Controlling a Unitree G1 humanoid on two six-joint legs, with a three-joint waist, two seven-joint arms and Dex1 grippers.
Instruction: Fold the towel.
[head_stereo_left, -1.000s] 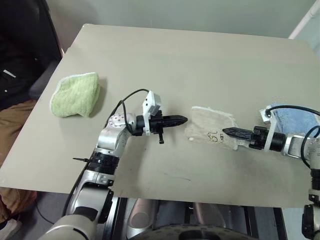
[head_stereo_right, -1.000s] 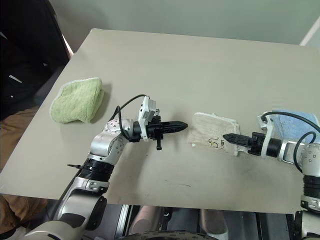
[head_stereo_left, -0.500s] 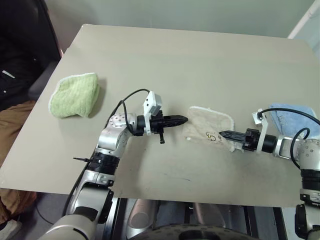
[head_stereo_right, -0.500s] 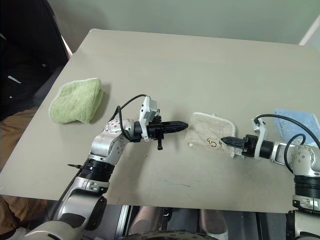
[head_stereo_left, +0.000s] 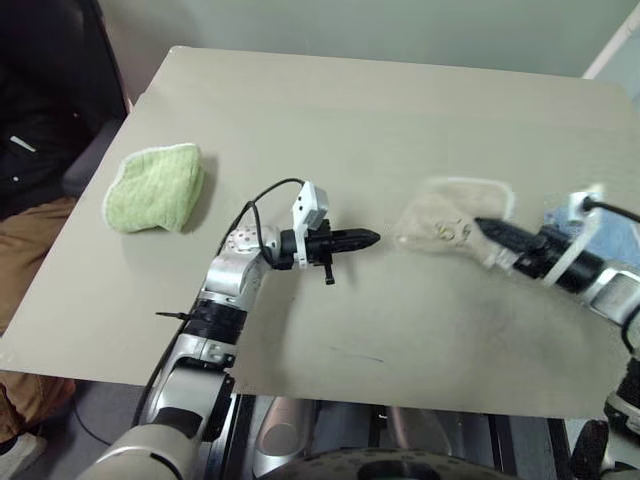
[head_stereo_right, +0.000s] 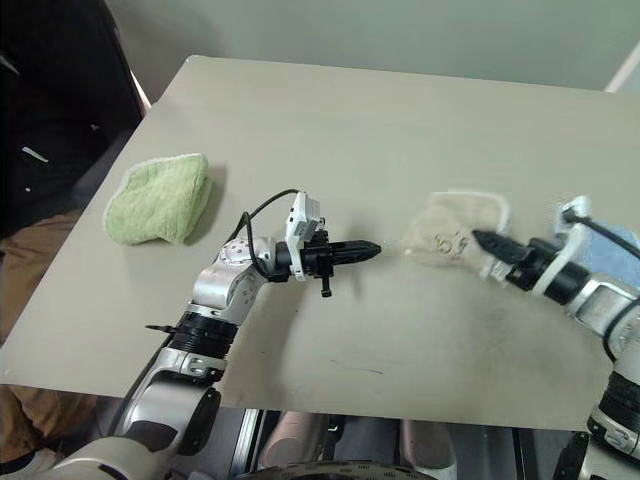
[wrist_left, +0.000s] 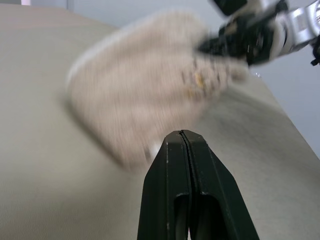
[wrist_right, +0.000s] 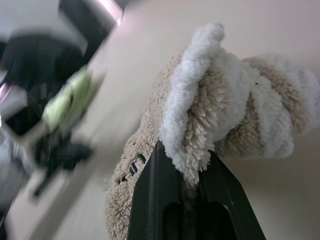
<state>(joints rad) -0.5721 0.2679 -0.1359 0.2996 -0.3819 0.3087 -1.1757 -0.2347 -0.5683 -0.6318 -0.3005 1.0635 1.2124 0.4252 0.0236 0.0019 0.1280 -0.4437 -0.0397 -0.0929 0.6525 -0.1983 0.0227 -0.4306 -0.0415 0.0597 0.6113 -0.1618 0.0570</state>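
Folding under way: the beige terry towel with white corded edging (head_stereo_left: 448, 217) hangs bunched off the bench (head_stereo_left: 400, 110), clamped by the right jaws (head_stereo_left: 484, 227); left jaws (head_stereo_left: 372, 238) clenched empty nearby. No neat fold shows yet.

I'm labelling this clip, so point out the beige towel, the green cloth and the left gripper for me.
towel (head_stereo_left: 440, 215), left eye view, on the beige pile near its printed mark.
green cloth (head_stereo_left: 155, 188), left eye view, on the middle of its folded top.
left gripper (head_stereo_left: 372, 238), left eye view, at the tips of its shut black fingers.
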